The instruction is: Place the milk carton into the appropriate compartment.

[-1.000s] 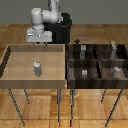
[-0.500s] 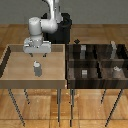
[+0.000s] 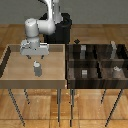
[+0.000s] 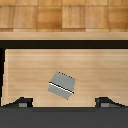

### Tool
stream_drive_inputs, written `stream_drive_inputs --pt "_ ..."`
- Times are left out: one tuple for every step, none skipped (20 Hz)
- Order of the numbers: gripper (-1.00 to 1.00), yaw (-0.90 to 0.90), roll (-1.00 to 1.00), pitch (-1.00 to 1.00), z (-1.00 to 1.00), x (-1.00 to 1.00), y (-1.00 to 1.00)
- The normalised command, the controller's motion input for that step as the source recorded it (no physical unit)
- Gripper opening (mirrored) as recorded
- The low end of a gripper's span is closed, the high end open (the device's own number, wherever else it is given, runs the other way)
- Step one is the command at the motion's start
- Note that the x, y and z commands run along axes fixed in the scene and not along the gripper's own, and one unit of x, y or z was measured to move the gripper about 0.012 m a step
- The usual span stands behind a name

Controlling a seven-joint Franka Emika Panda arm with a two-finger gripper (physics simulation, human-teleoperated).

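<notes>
a: gripper (image 3: 36, 56) hangs over the light tan bin (image 3: 10, 75), fingers spread wide and holding nothing, the milk carton (image 3: 36, 68) standing just below the gap between them, not touching.

b: and where does that carton stand?

a: upright on the tan bin's floor, near the middle, well apart from the dark divided bin (image 3: 70, 70) at the exterior view's right.

b: the room?

a: wood-plank floor all round, both bins up on thin metal legs, the arm's black base behind them.

b: what does the wrist view add?

a: the carton (image 4: 62, 85) from straight above, turned at an angle to the bin walls, a pale ridge line across its top, two dark fingertips (image 4: 22, 103) poking in at the edge either side. the exterior view alone shows the dark bin's four cells and the small grey things sitting in them.
</notes>
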Motion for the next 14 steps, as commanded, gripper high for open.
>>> stream_drive_inputs --pt "1.0 0.0 0.0 0.0 0.0 0.0 0.0" --pt "1.0 0.0 0.0 0.0 0.0 0.0 0.0" --pt "1.0 0.0 0.0 0.0 0.0 1.0 0.0" --pt "1.0 0.0 0.0 0.0 0.0 1.0 0.0" --pt "1.0 0.0 0.0 0.0 0.0 0.0 1.0" --pt "1.0 0.0 0.0 0.0 0.0 0.0 0.0" --pt "1.0 0.0 0.0 0.0 0.0 0.0 0.0" --pt "1.0 0.0 0.0 0.0 0.0 0.0 0.0" --pt "1.0 0.0 0.0 0.0 0.0 0.0 0.0" --pt "1.0 0.0 0.0 0.0 0.0 0.0 -1.0" --pt "1.0 0.0 0.0 0.0 0.0 0.0 0.0" --pt "1.0 0.0 0.0 0.0 -1.0 0.0 0.0" --pt "1.0 0.0 0.0 0.0 0.0 0.0 0.0" --pt "1.0 0.0 0.0 0.0 -1.0 0.0 0.0"
